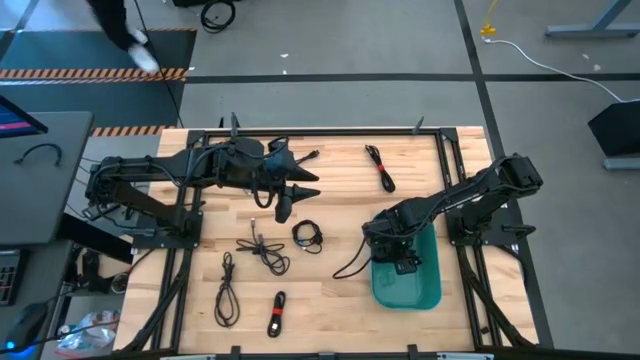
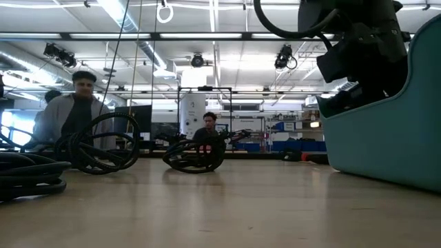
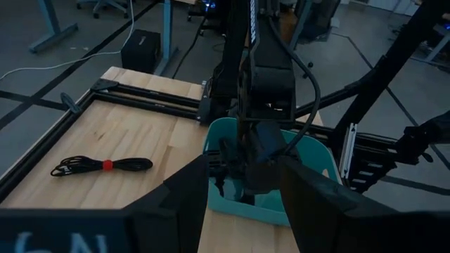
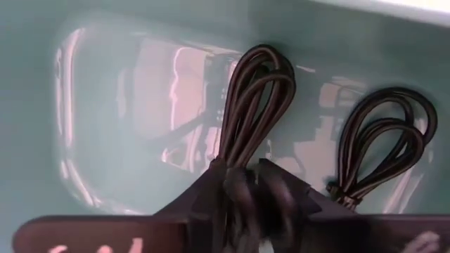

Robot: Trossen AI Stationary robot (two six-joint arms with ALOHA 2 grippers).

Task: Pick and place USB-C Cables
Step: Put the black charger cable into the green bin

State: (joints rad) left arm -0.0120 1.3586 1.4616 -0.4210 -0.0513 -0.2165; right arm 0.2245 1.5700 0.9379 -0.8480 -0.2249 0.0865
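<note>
Waiting beside the left gripper (image 1: 312, 184), fingers apart and empty: five loose USB-C cables (image 1: 258, 250), red-banded cable (image 1: 276, 314) included, plus one farther off. Reaching into the teal tub (image 1: 432, 290), right gripper (image 4: 254, 184) letting go of a looped cable (image 4: 256, 91); another cable (image 4: 383, 144) already delivered alongside. Roughly a quarter done, by judgement. White lettering shows on a left gripper finger.

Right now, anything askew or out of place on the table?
No: the black wire looping out beside the teal tub belongs to the right gripper, which is letting go of a looped cable inside the tub. The other bundles lie tidy; the left gripper waits mid-table.
</note>
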